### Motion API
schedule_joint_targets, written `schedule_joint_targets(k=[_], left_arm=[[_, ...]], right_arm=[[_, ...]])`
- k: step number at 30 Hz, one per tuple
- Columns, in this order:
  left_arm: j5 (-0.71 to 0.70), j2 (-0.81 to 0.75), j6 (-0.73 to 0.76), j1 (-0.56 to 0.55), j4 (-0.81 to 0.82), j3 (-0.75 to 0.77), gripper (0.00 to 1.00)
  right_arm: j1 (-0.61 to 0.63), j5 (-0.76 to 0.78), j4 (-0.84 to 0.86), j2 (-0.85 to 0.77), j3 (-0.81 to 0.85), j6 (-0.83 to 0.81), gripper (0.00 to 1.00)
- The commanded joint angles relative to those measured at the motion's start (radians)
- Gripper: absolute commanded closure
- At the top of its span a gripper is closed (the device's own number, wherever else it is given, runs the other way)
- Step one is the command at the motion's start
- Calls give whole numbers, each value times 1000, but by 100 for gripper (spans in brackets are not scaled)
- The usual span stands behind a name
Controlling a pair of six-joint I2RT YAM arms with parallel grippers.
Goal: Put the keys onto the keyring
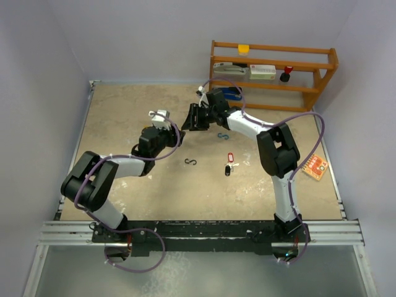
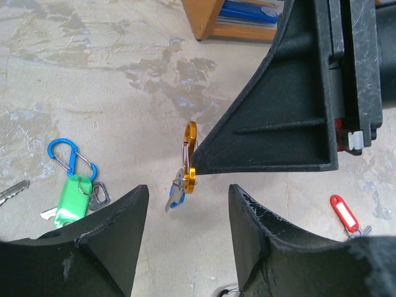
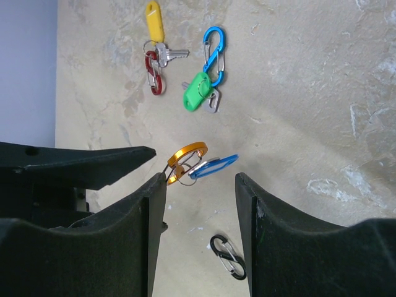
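Over the bench (image 2: 93,80), we see the orange carabiner (image 2: 190,154), the blue-tagged key (image 3: 213,167) hanging from it, at the tip of one finger of the right claw (image 3: 200,177), whose jaws stand partly apart; we cannot tell whether it grips the carabiner. The left claw (image 2: 189,189) gapes just short of it, holding nothing. The green-tagged key (image 2: 74,201) lies beside a blue carabiner (image 2: 71,158), off to one side

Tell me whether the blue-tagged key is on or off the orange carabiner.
On. The blue-tagged key hangs by its ring from the orange carabiner.
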Motion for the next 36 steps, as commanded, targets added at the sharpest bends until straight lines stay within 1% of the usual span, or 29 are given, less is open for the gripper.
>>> schedule_joint_targets(k=[1,13,26,29,31,36], left_arm=[[22,5,47,-1,12,24,49],[7,72,53,0,58,70,55],[-6,111,60,-1,112,97,65],[-3,121,62,-1,129,97,69],[-2,123,65,0,149,90,74],[-8,114,77,-1,200,66,82]], right_arm=[[-3,-32,-15,2,51,-22,48],[-3,-26,-9,-10,28,-19,48],[-3,-21,-6,-10,12,-23,48],[-4,-22,-4,-9,8,-22,48],[-3,-23,-1,-8,7,-24,48],[-3,-23,6,-11,-1,-24,48]])
